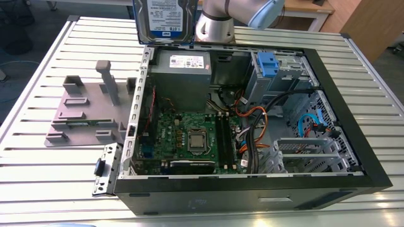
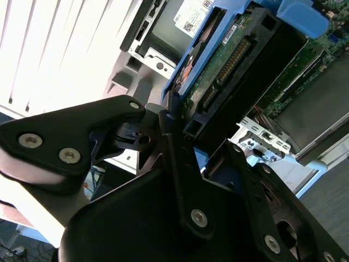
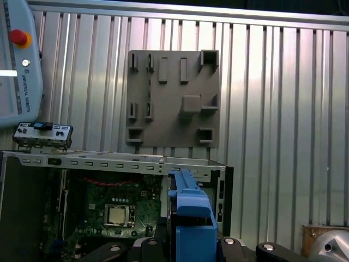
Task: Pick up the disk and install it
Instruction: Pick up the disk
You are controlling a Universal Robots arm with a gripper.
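Note:
The disk (image 1: 164,20), a silver drive with a white and blue label in a blue bracket, hangs upright in the air above the far edge of the open computer case (image 1: 344,106). In the second wrist view its green circuit-board underside (image 2: 229,60) faces the camera. There my gripper (image 2: 188,136) is shut on the disk's near end, with black fingers (image 2: 169,125) pressed against the blue bracket. The first wrist view looks down past the bracket's blue edge (image 3: 191,215), clamped in the gripper (image 3: 191,244), onto the case below.
Inside the case are a grey power supply (image 1: 183,75), a motherboard (image 1: 189,137), loose cables and a drive bay holding a blue clip (image 1: 268,64). A grey fixture plate (image 1: 88,113) lies on the slatted metal table at the exterior view's left, with a small metal bracket (image 1: 104,168) near it. A pendant (image 3: 19,60) lies nearby.

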